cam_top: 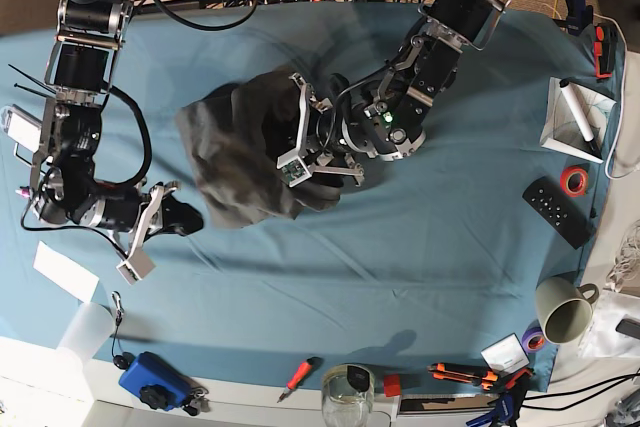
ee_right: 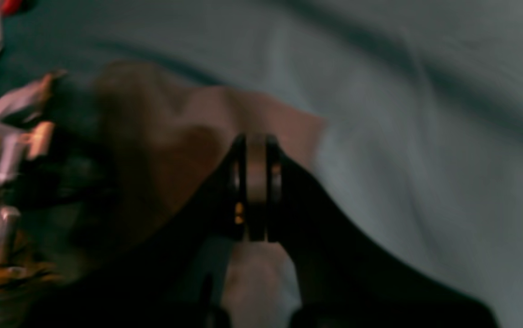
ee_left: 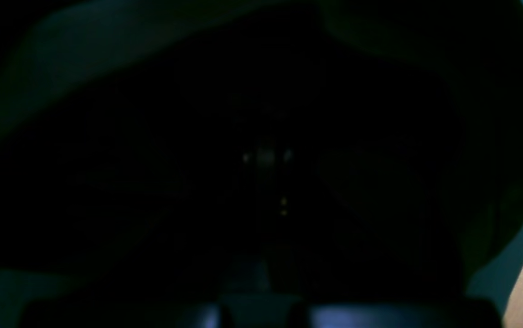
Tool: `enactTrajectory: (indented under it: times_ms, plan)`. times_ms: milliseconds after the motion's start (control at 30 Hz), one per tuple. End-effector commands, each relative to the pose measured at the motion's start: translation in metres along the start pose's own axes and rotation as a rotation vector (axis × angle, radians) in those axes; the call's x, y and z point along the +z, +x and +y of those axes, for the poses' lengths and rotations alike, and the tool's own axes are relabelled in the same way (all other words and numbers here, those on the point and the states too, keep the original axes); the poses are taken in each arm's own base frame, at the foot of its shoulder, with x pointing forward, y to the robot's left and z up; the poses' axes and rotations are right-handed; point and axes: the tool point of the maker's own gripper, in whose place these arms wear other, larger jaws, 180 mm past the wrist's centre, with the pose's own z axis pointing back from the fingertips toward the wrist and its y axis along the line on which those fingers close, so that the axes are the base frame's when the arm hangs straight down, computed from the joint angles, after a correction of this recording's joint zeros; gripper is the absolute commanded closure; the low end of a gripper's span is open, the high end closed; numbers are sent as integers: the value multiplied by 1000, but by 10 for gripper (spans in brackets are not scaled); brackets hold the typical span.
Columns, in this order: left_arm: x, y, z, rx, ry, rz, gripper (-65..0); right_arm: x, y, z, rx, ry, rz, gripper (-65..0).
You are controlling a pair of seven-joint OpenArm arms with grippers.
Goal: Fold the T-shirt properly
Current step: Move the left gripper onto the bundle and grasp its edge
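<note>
T-shirt point(cam_top: 235, 162) bunched mid counter point(cam_top: 400, 247), on blue cloth. Left fingers point(cam_top: 268, 142) buried in shirt folds, closed; wrist cam nearly black w/ fabric. Right fingers point(cam_top: 187, 219) closed, empty, just off shirt's lower-left edge. Mug point(cam_top: 562, 309), remote point(cam_top: 558, 211) right side of view.

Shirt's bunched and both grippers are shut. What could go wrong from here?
1. The T-shirt is a crumpled heap, so the left gripper, buried in it, may pinch several layers and drag the whole bundle instead of spreading it.
2. The left wrist view is almost black with cloth over the lens, so that arm is likely working blind.
3. The right gripper sits shut beside the shirt on the blue tablecloth; a low grab could catch tablecloth instead.
</note>
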Motion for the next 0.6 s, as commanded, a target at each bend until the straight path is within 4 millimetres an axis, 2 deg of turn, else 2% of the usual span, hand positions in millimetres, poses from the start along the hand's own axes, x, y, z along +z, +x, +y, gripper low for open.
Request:
enactTrajectory:
  times_ms: [0, 133, 400, 467, 567]
  plan:
    - [4, 1, 18, -20, 71, 31, 0, 8, 19, 4, 18, 22, -67, 0]
    - [4, -3, 18, -18, 72, 49, 0, 4, 1, 10, -19, 53, -53, 0]
    - [4, -6, 19, -14, 74, 66, 0, -22, -56, 8, -191, 107, 46, 0]
    - [4, -6, 19, -15, 75, 66, 0, -30, -71, 2, -239, 94, 72, 0]
    - [4, -6, 19, -15, 74, 66, 0, -43, -95, -21, -264, -19, 114, 0]
